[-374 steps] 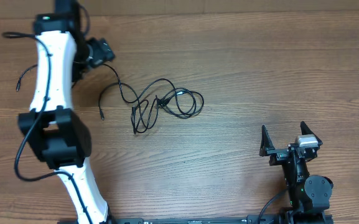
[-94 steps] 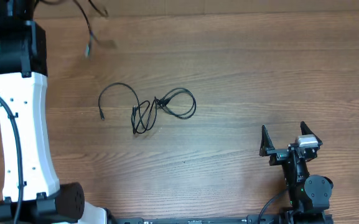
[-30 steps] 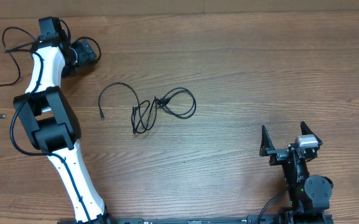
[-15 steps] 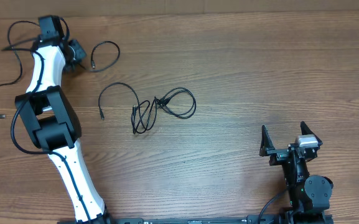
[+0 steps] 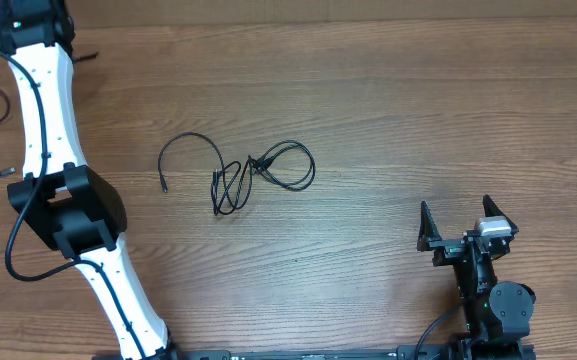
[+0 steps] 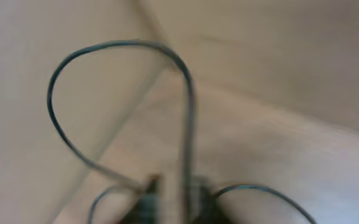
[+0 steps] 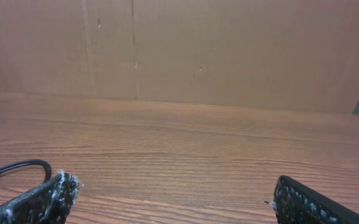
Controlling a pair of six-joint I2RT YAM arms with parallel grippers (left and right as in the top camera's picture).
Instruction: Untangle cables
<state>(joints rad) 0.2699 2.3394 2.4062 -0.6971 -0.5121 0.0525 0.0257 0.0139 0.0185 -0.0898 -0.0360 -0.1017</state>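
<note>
Left arm (image 5: 43,90) has swung to the far-left corner since half a second ago, and the loop it carried is gone from the overhead view. left gripper (image 6: 173,205) is only a dark blur on the wrist cam, pinching a strand (image 6: 104,50) that loops up ahead of it (heavy motion blur). bundle (image 5: 258,172) unmoved, left of centre on the counter (image 5: 418,110). right gripper (image 5: 465,232) spread wide, holding nothing, near the front-right corner
</note>
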